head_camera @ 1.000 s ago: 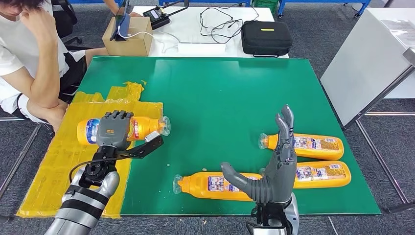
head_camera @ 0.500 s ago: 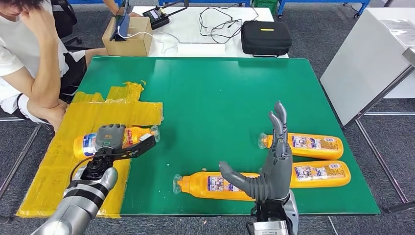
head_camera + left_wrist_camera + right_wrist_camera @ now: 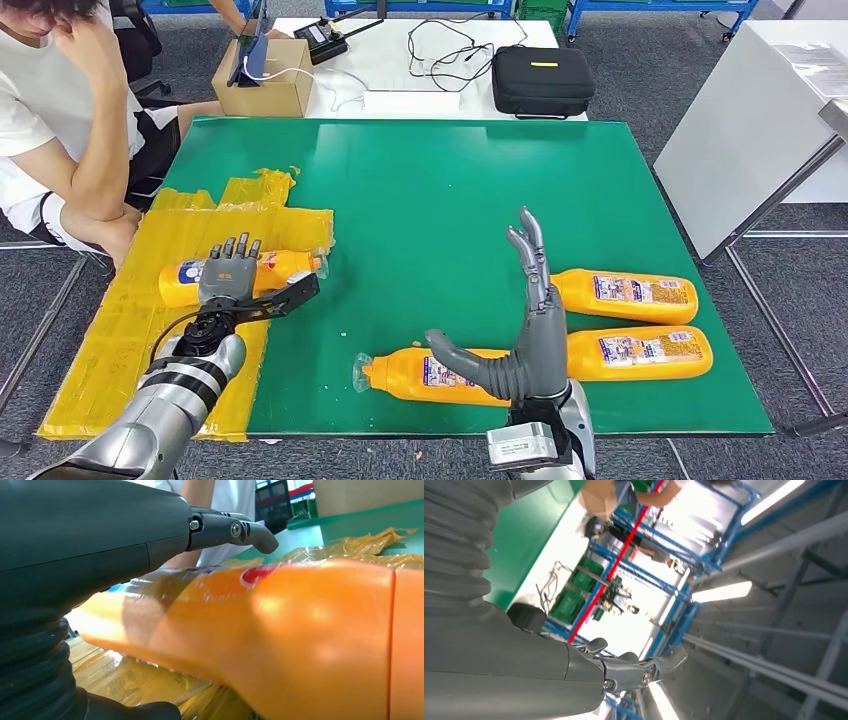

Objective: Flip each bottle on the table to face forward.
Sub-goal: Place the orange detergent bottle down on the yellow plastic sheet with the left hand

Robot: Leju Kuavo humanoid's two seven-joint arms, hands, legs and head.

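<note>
Nearest, the right robot hand (image 3: 527, 330) stands upright with fingers spread, holding nothing, above the orange plastic bottle with the clear cap (image 3: 425, 376) lying near the front edge of the green bench (image 3: 450, 180). 2 more orange bottles (image 3: 625, 296) lie just beyond on the right. Farther left, the left robot hand (image 3: 232, 280) rests over a 4th orange bottle (image 3: 275, 268) on the yellow taped sheet (image 3: 130, 330), fingers extended, apparently not clamped. This bottle looks like the step in hand; next, turning the near bottle calls for lowering the right hand
</note>
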